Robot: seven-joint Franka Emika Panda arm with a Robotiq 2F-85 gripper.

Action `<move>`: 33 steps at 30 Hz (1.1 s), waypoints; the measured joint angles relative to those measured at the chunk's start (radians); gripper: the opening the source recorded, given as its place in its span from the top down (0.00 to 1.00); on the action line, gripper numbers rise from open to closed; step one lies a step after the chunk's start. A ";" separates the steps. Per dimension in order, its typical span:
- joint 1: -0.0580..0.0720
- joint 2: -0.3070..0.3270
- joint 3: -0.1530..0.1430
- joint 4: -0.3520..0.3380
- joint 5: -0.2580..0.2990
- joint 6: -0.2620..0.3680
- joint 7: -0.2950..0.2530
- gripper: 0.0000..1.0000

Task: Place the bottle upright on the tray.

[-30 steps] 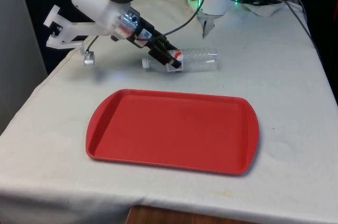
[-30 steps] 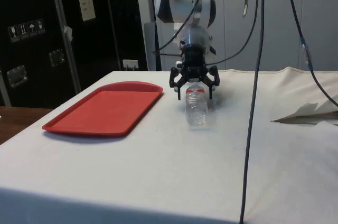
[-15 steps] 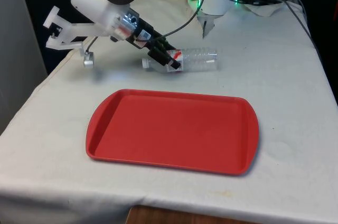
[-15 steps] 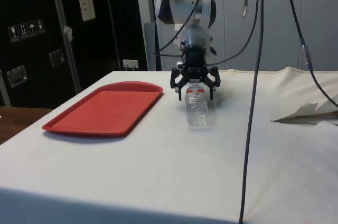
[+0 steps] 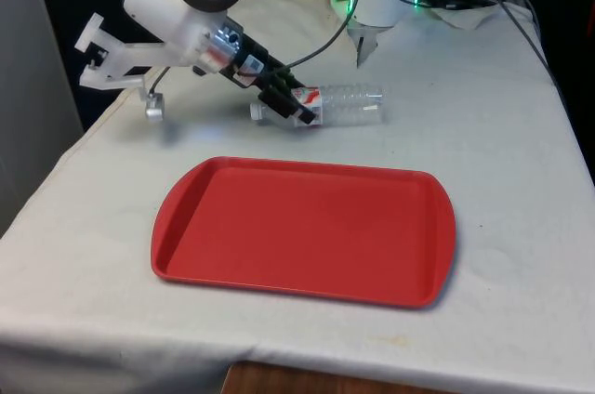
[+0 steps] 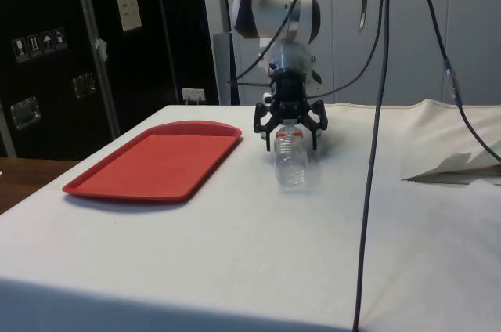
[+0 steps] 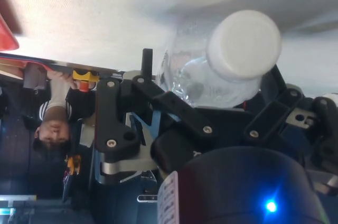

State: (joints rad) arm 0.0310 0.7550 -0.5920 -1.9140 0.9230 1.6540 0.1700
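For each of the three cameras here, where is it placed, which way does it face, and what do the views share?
Front view: looks across the red tray to the lying bottle and the white arm.
Side view: from the table's side, the gripper straddling the bottle, dark cabinets behind.
Wrist view: along the fingers at the bottle's white cap; a person behind.
All three share the bottle.

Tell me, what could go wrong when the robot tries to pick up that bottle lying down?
The bottle is clear, round and lying on its side, so it might roll or slip out as the gripper closes near its capped end. Held by one end, it may droop when lifted. It also still has to be turned upright before reaching the red tray, where it could topple.
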 measured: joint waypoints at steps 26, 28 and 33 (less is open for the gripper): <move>0.000 0.019 -0.013 0.026 0.000 -0.025 -0.002 0.90; 0.000 0.019 -0.013 0.027 0.001 -0.027 -0.002 0.97; 0.000 0.019 -0.013 0.029 0.001 -0.028 -0.002 1.00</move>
State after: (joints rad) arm 0.0310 0.7740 -0.6050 -1.8850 0.9240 1.6260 0.1680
